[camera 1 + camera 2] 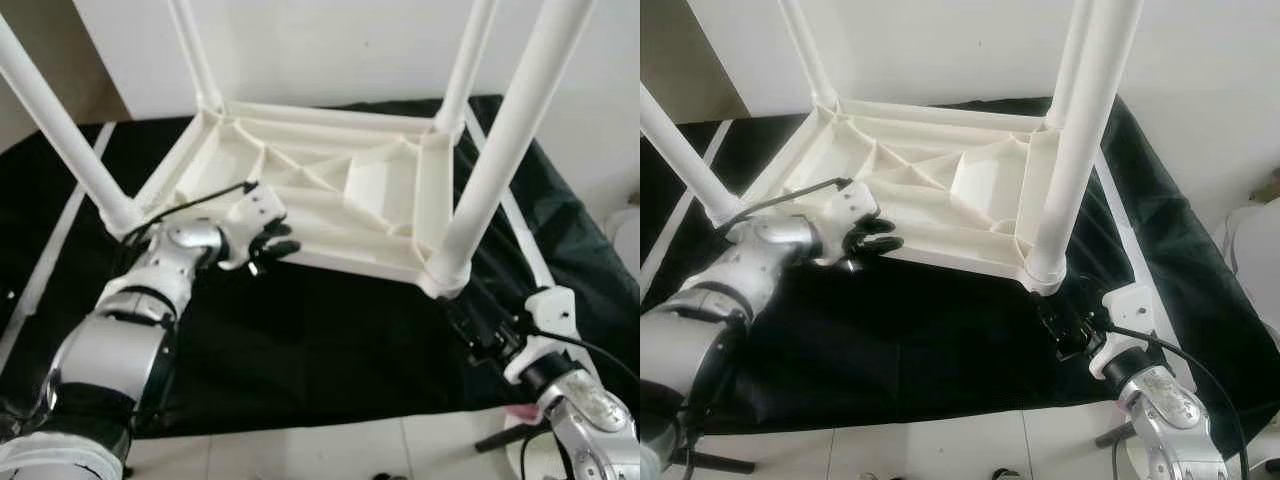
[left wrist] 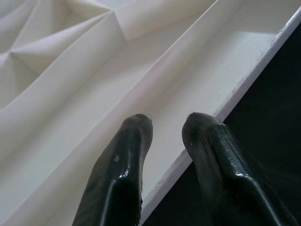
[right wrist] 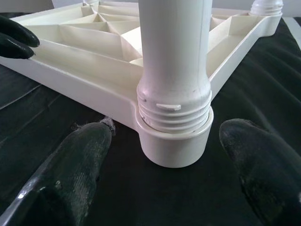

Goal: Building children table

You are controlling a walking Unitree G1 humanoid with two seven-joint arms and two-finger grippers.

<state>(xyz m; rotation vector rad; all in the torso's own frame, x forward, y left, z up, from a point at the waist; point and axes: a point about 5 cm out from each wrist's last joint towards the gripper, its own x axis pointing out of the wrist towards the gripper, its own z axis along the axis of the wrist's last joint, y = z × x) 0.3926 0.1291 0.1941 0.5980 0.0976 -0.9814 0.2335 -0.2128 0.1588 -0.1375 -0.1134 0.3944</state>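
While the tabletop (image 1: 330,200) lies upside down on the black cloth (image 1: 300,340), all four legs point up from its corners. Nearest is the right gripper (image 3: 164,169), low on the cloth, fingers (image 3: 70,174) spread wide, holding nothing. The near-right leg (image 1: 500,150) stands straight ahead of it, between the lines of the two fingers but just beyond the tips. Leg's long axis is vertical, across the fingers. Thread still shows at its base above the socket (image 3: 176,146), so my judgement is that it is not fully screwed home.

Left gripper (image 1: 268,243) is at the near rim (image 2: 207,127), fingers a narrow gap apart, one over the inside of the rim, one over the cloth. Not closed on it; contact cannot be told.

Right arm is the nearer to that leg by far. Near-left leg (image 1: 60,130) rises beside the left arm. Two far legs (image 1: 195,55) stand by the white wall (image 1: 330,50).
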